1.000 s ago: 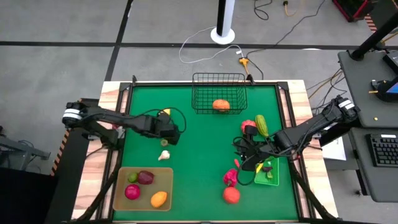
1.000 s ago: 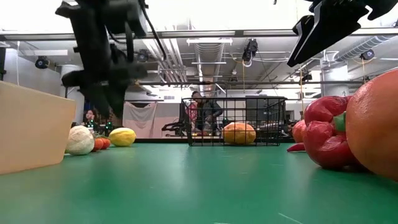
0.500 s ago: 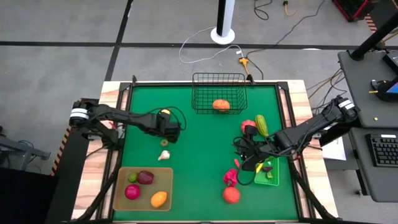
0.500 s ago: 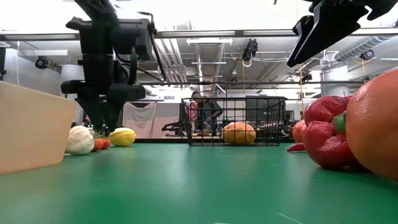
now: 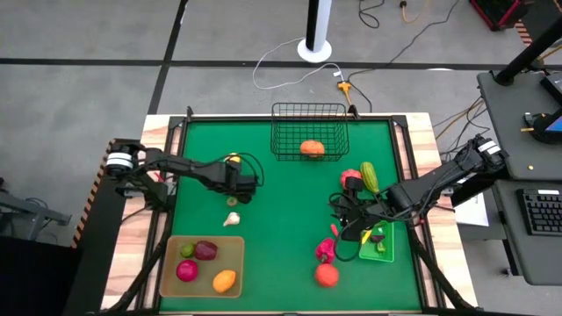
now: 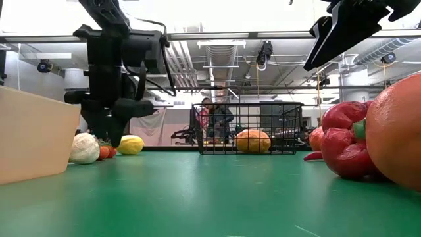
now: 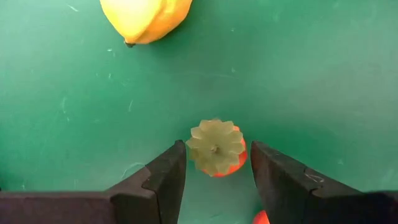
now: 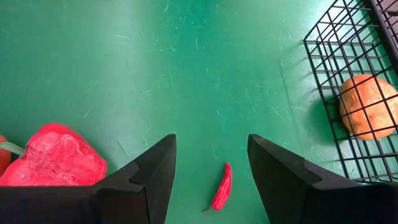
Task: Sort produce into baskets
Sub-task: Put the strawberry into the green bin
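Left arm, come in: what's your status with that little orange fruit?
Left gripper open, fingers straddling the small tomato, not yet closed. Lemon apart. Right gripper open, above the red chilli.

Matt green felt-like table cover (image 5: 281,254) faintly scuffed, black wire-mesh basket (image 5: 308,132) thin metal, glossy plastic tomato (image 7: 216,149) with pale ridged calyx between left jaws, smooth yellow lemon (image 7: 145,18) ahead

No text, label, brand, number or sign can be read anywhere in these views, neither on the table, the produce and containers, the arms, nor in the room behind.
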### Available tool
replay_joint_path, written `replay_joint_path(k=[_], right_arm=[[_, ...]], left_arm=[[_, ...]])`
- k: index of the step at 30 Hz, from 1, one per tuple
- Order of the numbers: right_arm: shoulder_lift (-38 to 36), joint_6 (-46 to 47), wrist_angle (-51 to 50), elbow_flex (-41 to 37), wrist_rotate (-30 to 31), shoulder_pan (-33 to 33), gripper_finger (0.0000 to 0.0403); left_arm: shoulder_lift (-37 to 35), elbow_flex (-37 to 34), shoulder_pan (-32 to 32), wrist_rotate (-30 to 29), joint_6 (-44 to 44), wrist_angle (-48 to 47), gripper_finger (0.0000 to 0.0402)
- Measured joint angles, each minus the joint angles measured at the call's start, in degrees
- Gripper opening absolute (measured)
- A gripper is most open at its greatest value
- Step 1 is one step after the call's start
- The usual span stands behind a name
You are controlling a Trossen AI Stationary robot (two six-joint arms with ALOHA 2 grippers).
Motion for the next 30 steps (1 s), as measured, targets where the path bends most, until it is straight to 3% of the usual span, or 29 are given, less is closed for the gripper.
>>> replay_joint_path(k=[11, 30], right_arm=[[0.0, 0.02, 0.01, 0.0, 0.02, 0.0, 0.0192], [0.0, 0.02, 0.02, -0.02, 0.02, 0.0, 0.0192]], left_arm=[[1.29, 0.0, 0.0, 0.0, 0.0, 0.57, 0.0158], [1.26, 0.0, 0.0, -0.07, 1.92, 1.66, 0.0079]])
